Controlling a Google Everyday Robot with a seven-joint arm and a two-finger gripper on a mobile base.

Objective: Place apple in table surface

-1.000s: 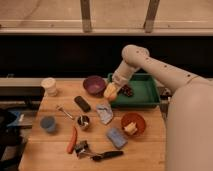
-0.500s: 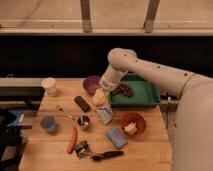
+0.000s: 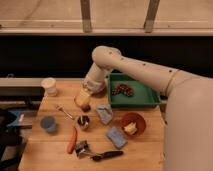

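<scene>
- Now the gripper [image 3: 84, 97] is raised over the far part of the counter [image 3: 45, 156], a bit left of the middle.
- Its jaws are closed around the apple [image 3: 81, 100] and hold it.
- The apple is yellow-orange and sits at the tip of the big pale arm [image 3: 135, 67]. It does not touch the wood.
- A small dark thing [image 3: 88, 107] peeks out just beside the apple, on its near right side.
- A green tray [image 3: 150, 97] lies to the right of the gripper, at the far right of the counter. A dark bumpy cluster [image 3: 122, 90] is in it.
- A white cup [image 3: 49, 86] stands at the far left corner, apart from the apple.
- Nearer than the apple are a spoon [image 3: 64, 111], a little metal cup [image 3: 83, 120] and a blue-grey packet [image 3: 104, 114].
- An orange-red bowl [image 3: 136, 119] is on the right side, with a pale yellow lump [image 3: 130, 128] in it.
- A blue bowl [image 3: 48, 123] is on the left.
- An orange stick-shaped thing [image 3: 73, 140], a blue sponge [image 3: 116, 136] and a black-handled tool [image 3: 107, 155] lie toward the near edge.
</scene>
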